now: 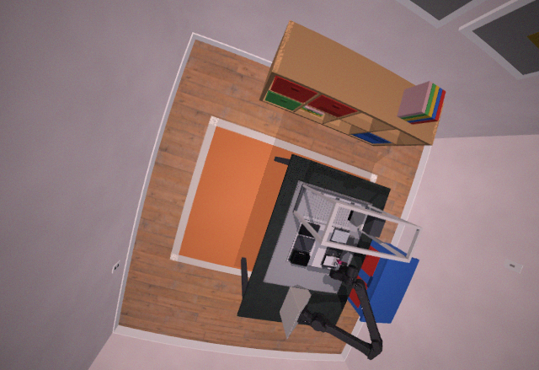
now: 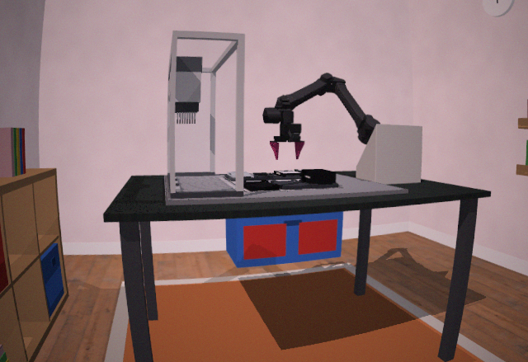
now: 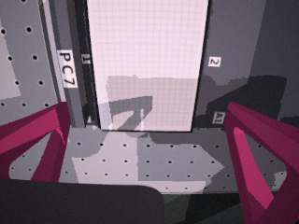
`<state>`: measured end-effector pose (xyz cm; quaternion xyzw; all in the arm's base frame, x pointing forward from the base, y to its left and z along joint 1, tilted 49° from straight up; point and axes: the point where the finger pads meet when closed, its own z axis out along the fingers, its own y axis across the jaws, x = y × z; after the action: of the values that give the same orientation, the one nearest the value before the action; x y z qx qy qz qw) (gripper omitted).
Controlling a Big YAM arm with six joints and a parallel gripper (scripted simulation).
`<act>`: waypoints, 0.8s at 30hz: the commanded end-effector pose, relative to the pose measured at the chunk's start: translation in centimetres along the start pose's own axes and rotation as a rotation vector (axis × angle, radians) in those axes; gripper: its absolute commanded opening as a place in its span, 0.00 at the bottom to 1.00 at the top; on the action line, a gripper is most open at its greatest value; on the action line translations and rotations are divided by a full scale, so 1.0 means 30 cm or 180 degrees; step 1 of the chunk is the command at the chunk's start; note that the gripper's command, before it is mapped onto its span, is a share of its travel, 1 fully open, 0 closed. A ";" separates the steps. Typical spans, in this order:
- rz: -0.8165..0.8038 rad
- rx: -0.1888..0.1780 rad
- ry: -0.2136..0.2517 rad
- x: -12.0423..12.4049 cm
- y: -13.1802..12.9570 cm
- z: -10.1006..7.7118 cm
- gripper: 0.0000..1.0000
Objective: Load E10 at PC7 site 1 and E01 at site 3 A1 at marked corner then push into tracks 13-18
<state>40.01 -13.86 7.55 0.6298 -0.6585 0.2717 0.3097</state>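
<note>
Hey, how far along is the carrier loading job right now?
Looks done: the fine-grid 384-well plate lies on carrier PC7, between its label end and the site 2 mark; whether it is fully seated I cannot tell. In hand: nothing, the gripper hangs open above it. Left: only pushing the carrier into tracks 13-18.
</note>
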 end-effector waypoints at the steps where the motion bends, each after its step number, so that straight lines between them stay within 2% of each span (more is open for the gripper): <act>1: 0.0137 0.0208 -0.0026 0.014 -0.053 -0.130 0.94; 3: 0.0077 0.0154 -0.0017 -0.003 -0.019 -0.109 0.94; 5: 0.0086 0.0116 -0.0013 0.003 -0.027 -0.082 0.94; 9: 0.0086 0.0116 -0.0013 0.003 -0.027 -0.082 0.94; 10: 0.0149 0.0123 -0.0016 -0.013 0.023 -0.104 0.80; 23: 0.1530 0.0103 -0.0041 -0.015 0.302 -0.173 0.80; 24: 0.1530 0.0103 -0.0041 -0.015 0.302 -0.173 0.80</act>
<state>31.39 -10.77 9.91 0.5059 -0.7587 0.3212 0.2556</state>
